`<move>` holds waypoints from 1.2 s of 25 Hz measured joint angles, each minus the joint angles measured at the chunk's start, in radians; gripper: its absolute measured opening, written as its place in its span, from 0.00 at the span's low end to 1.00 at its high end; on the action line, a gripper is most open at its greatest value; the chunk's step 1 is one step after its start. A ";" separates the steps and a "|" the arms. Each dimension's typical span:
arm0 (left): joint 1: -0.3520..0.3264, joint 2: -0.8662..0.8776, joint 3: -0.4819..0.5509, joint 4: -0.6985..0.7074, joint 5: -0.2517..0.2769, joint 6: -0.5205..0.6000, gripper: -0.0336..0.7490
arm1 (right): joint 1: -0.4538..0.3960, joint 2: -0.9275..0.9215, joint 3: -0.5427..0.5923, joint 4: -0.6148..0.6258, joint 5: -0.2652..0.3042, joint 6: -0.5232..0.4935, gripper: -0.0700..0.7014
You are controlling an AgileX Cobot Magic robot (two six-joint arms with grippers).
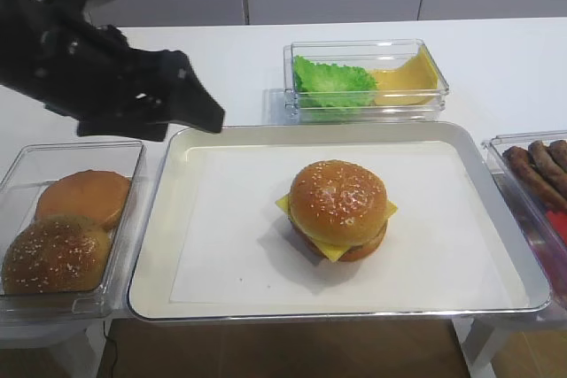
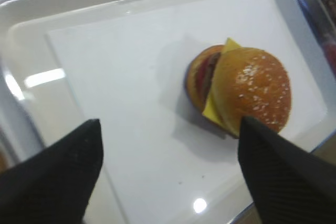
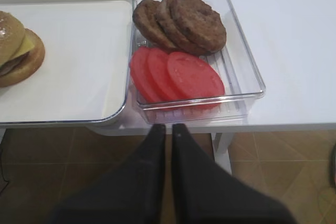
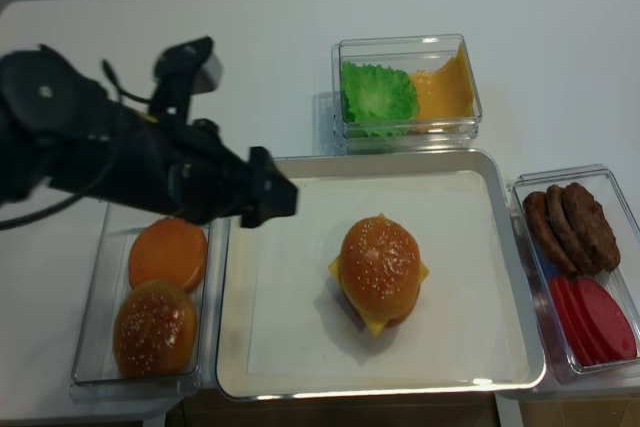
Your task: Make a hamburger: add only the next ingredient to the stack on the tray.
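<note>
A: Where's the sesame bun top (image 1: 337, 196)?
B: Sitting on the stack (image 1: 339, 238), roughly mid-tray, a bit right of the tray's centre. Yellow cheese slice (image 1: 332, 250) corners poke out under it, bun base below. The whole hamburger (image 4: 379, 273) stands on the white paper liner (image 1: 230, 236) of the silver tray (image 1: 168, 174).
A: Left gripper (image 2: 168, 174)?
B: Jaws spread wide, nothing between them. In the left wrist view the two dark fingers (image 2: 58, 177) frame bare liner, with the burger off to the right, untouched. From the high views it hangs over the tray's back left corner.
A: Right gripper (image 3: 168, 132)?
B: Fingers pressed together, holding nothing, off the tray's front right, below the table edge in its own wrist view.
A: Other stuff?
B: Clear box (image 1: 22, 303) left of the tray: one seeded bun top (image 1: 55, 256) in front, a smooth bun half (image 1: 84, 196) behind. Box (image 4: 470, 67) behind the tray: lettuce (image 4: 378, 95) and more cheese (image 4: 442, 90). Box (image 3: 247, 72) right of the tray: patties (image 3: 181, 22) at the back, tomato slices (image 3: 178, 74) in front.
</note>
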 joint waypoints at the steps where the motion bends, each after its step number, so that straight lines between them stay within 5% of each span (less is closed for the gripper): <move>1: 0.016 -0.026 0.000 0.063 0.012 -0.046 0.80 | 0.000 0.000 0.000 0.000 0.000 0.000 0.13; 12: 0.094 -0.262 0.000 0.668 0.278 -0.449 0.75 | 0.000 0.000 0.000 0.000 0.000 0.000 0.13; 16: 0.094 -0.352 0.000 0.703 0.348 -0.469 0.75 | 0.000 0.000 0.000 0.000 0.000 0.000 0.13; 30: 0.094 -0.848 0.232 0.703 0.433 -0.571 0.75 | 0.000 0.000 0.000 0.000 0.000 0.000 0.13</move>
